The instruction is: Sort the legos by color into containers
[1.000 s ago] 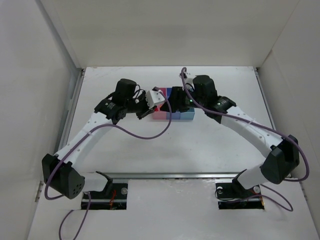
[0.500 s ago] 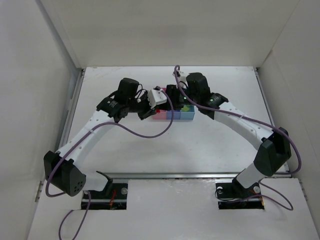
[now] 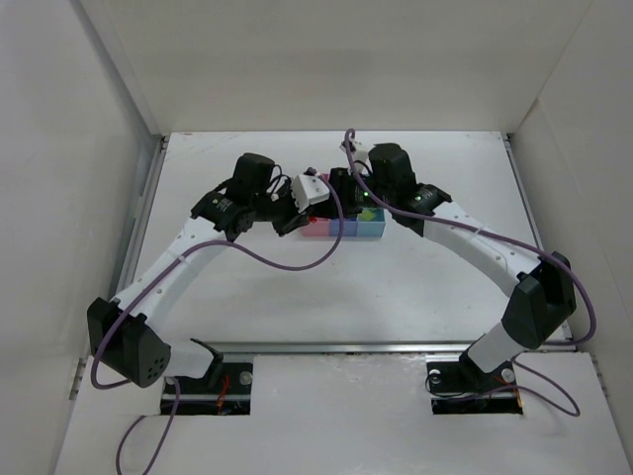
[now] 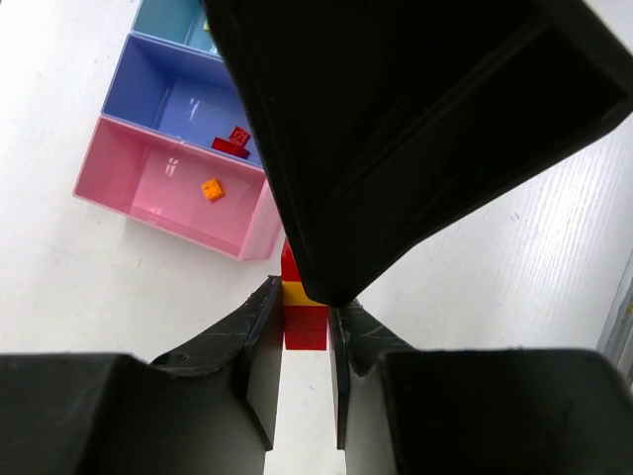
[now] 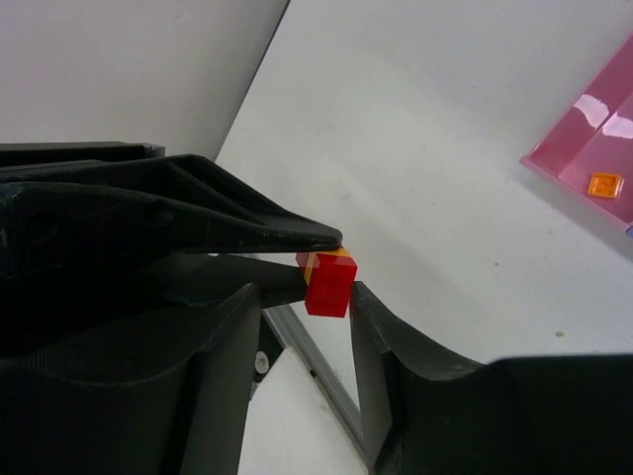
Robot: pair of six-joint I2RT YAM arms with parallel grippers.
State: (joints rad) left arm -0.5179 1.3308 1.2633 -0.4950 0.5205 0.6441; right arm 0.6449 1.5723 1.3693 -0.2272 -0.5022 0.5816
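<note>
My left gripper (image 4: 307, 299) is shut on a short stack of legos (image 4: 305, 317), red, yellow, red, held above the table beside the pink bin (image 4: 119, 188). My right gripper (image 5: 305, 292) stands open around the stack's red end brick (image 5: 329, 282); its right finger touches the brick and its left finger is apart. The right gripper fills the upper part of the left wrist view. The pink bin holds an orange brick (image 4: 212, 189). The blue bin (image 4: 148, 89) holds red bricks (image 4: 233, 142). The cyan bin (image 4: 168, 20) is mostly hidden. In the top view both grippers meet over the tray (image 3: 341, 229).
White walls close in the table at the left, back and right. A metal rail (image 5: 312, 366) runs along the table's left edge, under the grippers in the right wrist view. Purple cables hang from both arms.
The right arm has shifted a little left over the tray, its gripper already close to the left gripper's stack. In the last half second almost nothing has moved.
</note>
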